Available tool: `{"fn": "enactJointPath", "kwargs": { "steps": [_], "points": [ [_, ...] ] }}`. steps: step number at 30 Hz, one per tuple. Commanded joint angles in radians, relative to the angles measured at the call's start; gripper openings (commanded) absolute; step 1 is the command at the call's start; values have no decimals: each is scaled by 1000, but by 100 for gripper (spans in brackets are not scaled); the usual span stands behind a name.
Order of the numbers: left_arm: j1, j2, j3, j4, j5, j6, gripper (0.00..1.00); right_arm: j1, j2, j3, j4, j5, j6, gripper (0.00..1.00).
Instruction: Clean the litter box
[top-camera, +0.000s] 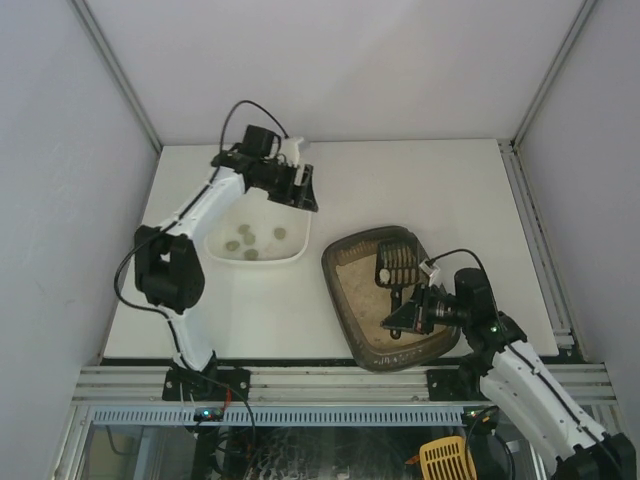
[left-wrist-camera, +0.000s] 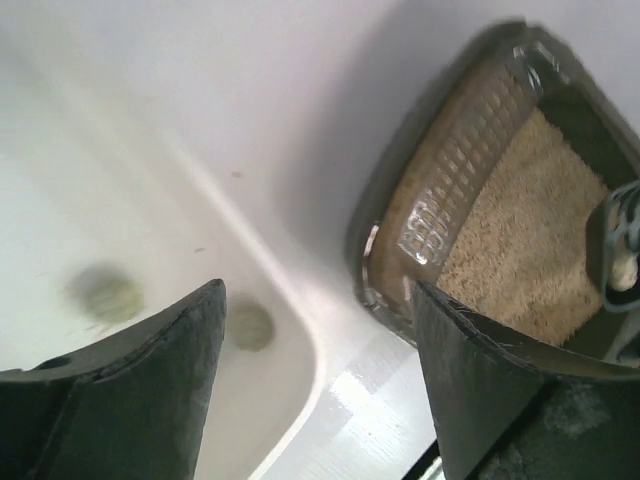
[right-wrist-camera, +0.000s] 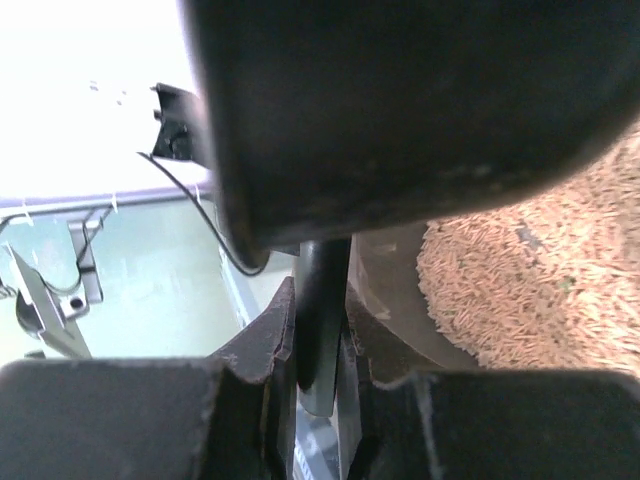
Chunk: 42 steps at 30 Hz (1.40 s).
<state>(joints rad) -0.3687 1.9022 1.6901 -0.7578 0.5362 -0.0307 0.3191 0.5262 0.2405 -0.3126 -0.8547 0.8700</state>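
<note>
Litter box sits right under the right pincer, its long axis running front to back across the line of the fingers, skewed slightly left. That pincer is clamped tight on the scoop handle, with the slotted head out in front over the litter at the far end. Right arm is clearly nearer. The tub with its clumps lies off to its left, just past the box rim, so any load probably travels that way. Left pincer hangs over the tub's far corner, fingers apart, holding nothing.
</note>
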Motion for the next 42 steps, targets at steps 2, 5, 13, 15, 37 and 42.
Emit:
{"fn": "enactJointPath", "kwargs": {
  "steps": [2,5,13,15,37,42],
  "points": [
    [204,-235,51,90,-108,-64,81,92,149,168,51,59,-50,0],
    [300,-325,56,121,-135,-140,88,139,352,327,11,121,-119,0],
    [390,-467,-26,124,-452,-195,100,347,991,1062,-332,435,-370,0],
    [417,-484,-76,142,-474,-219,100,392,1158,1265,-436,528,-418,0],
    [539,-450,-193,177,-354,-237,96,713,1656,1984,-685,1575,-746,0],
    [419,-270,34,33,-152,-86,94,626,1279,1672,-627,1181,-566,0]
  ]
}}
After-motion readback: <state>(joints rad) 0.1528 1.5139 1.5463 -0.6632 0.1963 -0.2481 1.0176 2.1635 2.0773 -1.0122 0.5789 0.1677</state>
